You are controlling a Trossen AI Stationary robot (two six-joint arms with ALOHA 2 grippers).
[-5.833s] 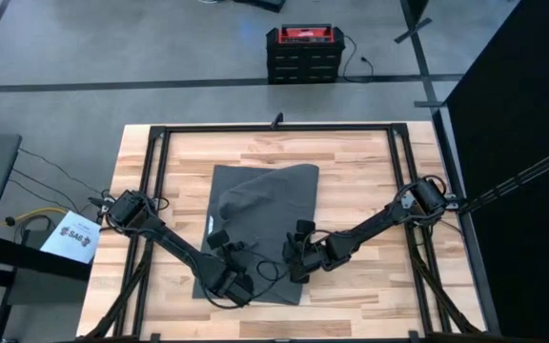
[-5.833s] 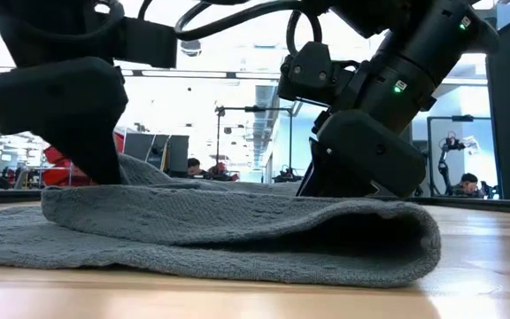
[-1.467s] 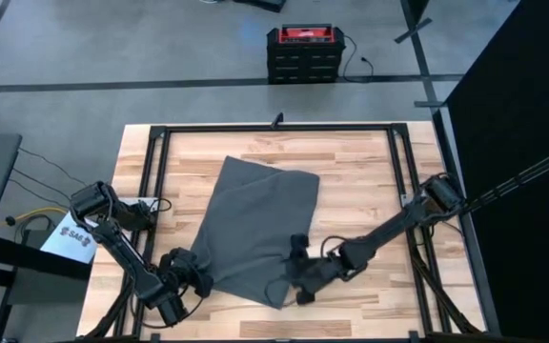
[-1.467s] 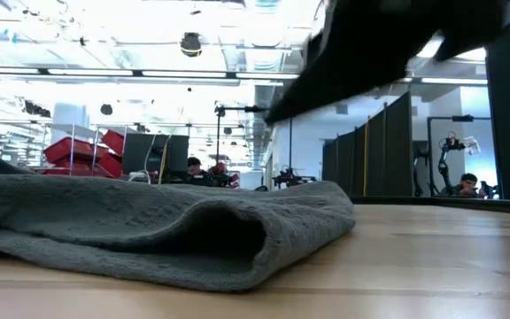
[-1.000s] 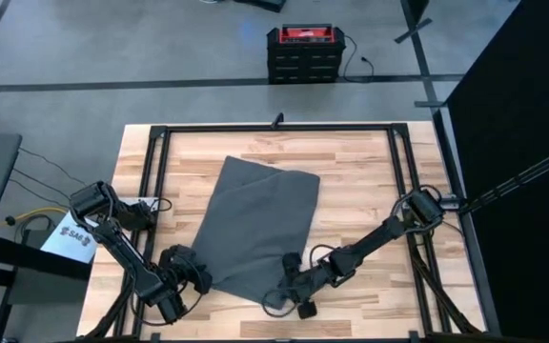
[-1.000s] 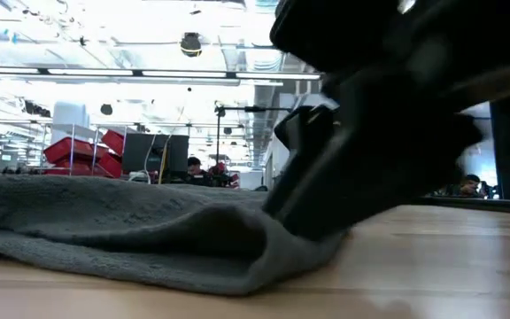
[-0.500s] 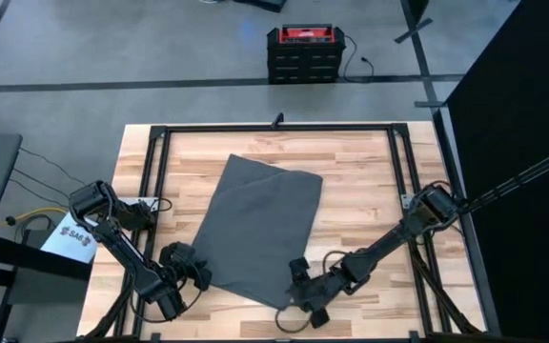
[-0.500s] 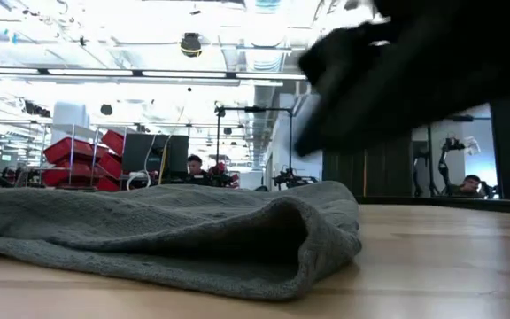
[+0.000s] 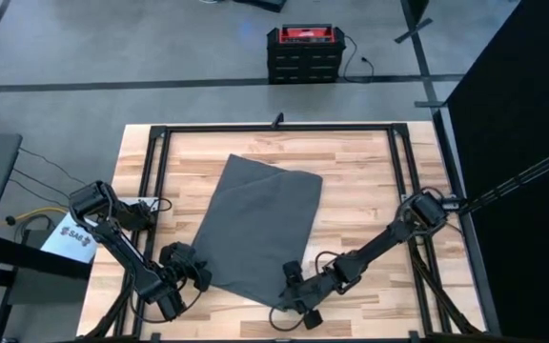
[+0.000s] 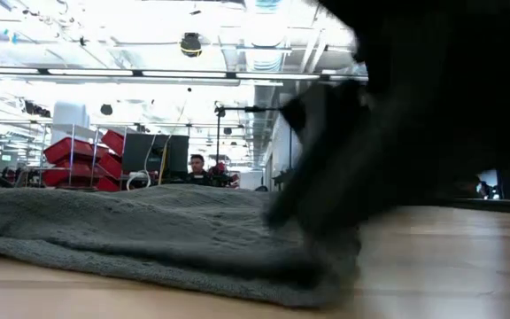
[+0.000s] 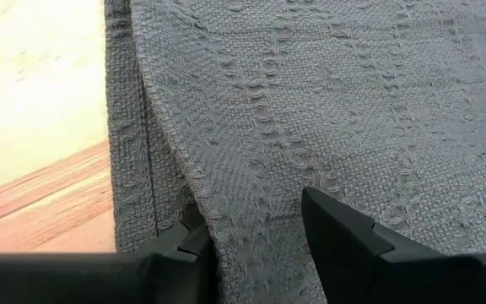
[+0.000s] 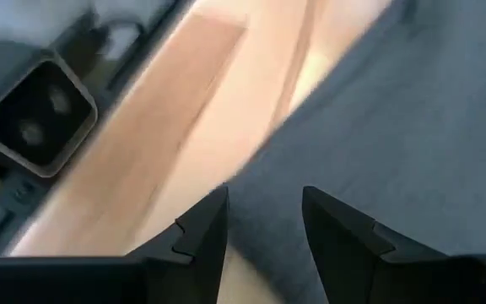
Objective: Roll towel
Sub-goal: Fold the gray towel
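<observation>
The dark grey towel lies flat on the wooden table, turned a little askew, with its short ends toward the far and near edges. My left gripper sits at its near-left corner. In the left wrist view its fingers have the doubled hem edge between them. My right gripper is low over the near-right corner. Its fingers stand apart, with the towel's edge running toward them. In the low view it is a dark blur over the towel's right end. My left gripper has the towel's edge at the near-left corner between its two fingers, which stand apart. The fingers come nearly level from the table's near-left side. The corner stays low on the table and the cloth is slack. My right gripper bears down from above on the near-right corner, which lies flattened under it. Whether the fingers pinch the cloth, I cannot tell.
Black frame rails run along the table's sides and far edge. Bare wood lies right of the towel. A small camera box sits at the table's near edge by my right gripper. A red and black case stands on the floor beyond.
My right gripper has moved a little toward the table's left and down onto the towel's near-right corner. The fold that stood open and raised there half a second ago now lies flattened. The rest of the towel has stayed in place.
</observation>
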